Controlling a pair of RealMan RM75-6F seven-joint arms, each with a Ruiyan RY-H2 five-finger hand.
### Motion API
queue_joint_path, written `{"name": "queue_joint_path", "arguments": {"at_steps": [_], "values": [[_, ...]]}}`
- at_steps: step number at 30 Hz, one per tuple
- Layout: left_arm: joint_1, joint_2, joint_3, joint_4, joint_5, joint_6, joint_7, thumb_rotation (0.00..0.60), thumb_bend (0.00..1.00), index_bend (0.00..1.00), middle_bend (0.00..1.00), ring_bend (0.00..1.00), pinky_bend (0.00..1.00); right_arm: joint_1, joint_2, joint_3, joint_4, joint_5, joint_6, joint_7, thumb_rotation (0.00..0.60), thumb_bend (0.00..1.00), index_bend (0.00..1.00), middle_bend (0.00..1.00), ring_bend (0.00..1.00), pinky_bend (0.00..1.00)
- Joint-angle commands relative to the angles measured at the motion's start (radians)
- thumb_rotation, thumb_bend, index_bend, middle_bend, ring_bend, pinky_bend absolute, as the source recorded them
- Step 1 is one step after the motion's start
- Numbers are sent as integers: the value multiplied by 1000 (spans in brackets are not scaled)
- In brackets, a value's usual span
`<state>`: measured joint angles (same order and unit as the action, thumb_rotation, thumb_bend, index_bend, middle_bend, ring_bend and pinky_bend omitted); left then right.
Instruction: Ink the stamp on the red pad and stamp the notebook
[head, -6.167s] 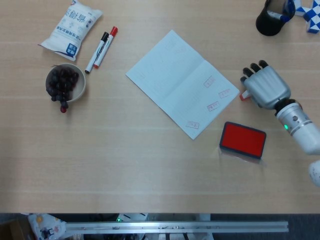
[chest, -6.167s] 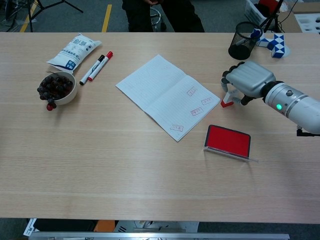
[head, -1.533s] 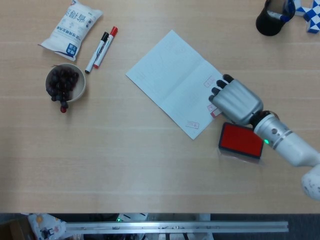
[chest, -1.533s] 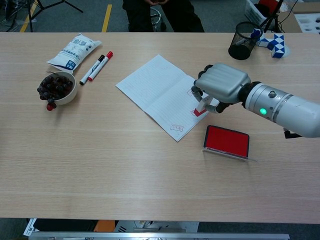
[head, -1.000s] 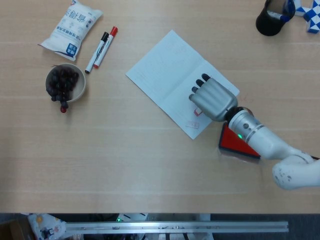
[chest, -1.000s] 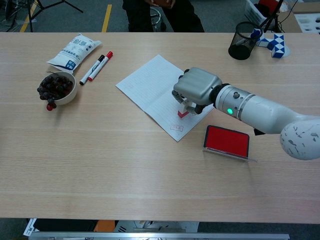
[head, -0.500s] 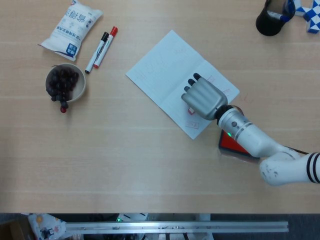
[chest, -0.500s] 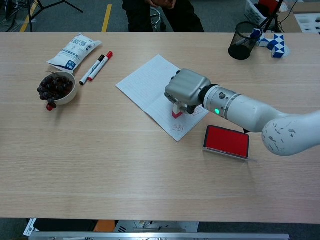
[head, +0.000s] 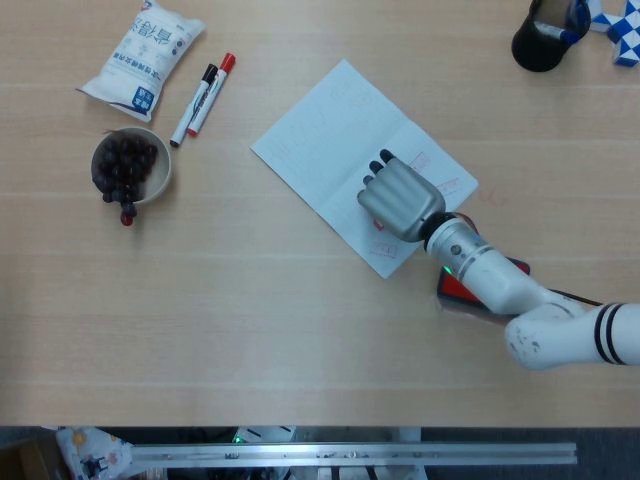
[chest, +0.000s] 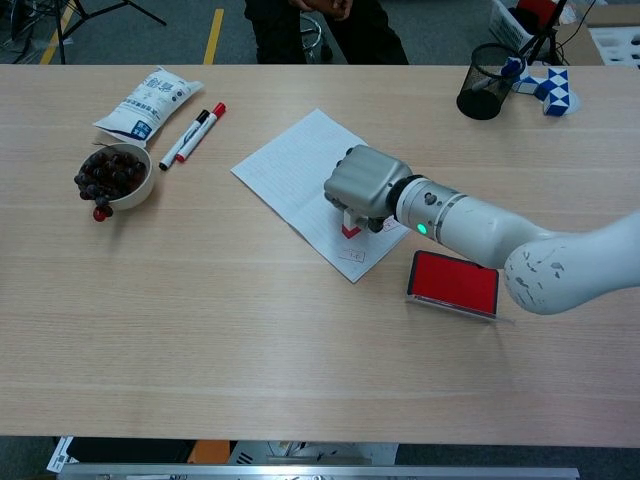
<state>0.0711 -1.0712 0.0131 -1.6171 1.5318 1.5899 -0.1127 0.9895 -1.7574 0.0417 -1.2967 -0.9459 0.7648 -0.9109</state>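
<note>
My right hand (head: 400, 200) (chest: 364, 187) grips the small red-and-white stamp (chest: 350, 227), whose base sits on the right page of the open white notebook (head: 320, 135) (chest: 295, 165). In the head view the hand hides the stamp. Red stamp marks (head: 448, 185) (chest: 353, 256) show on that page around the hand. The red ink pad (chest: 455, 283) (head: 452, 286) lies on the table just right of the notebook, partly under my forearm in the head view. My left hand is in neither view.
A bowl of dark grapes (head: 130, 165) (chest: 112, 175), two markers (head: 203, 97) (chest: 192, 133) and a white snack bag (head: 145, 50) (chest: 148, 100) lie at the left. A black pen cup (head: 540, 35) (chest: 484, 80) and a blue-white puzzle toy (chest: 546, 88) stand at the far right.
My right hand carried the stamp leftward across the notebook's right page, from near the ink pad toward the page's middle.
</note>
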Motion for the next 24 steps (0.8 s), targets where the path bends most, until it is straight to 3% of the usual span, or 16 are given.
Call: {"name": "queue_joint_path", "arguments": {"at_steps": [1,24], "values": [[0,-1,0,2,1,0,-1,600,223,128,125,149,137,3,-2,-4,5,3,4,1,600,331,697,457,278,232],[2,-4,0,9,0,0,-3,600,223,126,123,149,137,21,-24,-30,22,3,19,2,600,331,707,464,278,232]]}}
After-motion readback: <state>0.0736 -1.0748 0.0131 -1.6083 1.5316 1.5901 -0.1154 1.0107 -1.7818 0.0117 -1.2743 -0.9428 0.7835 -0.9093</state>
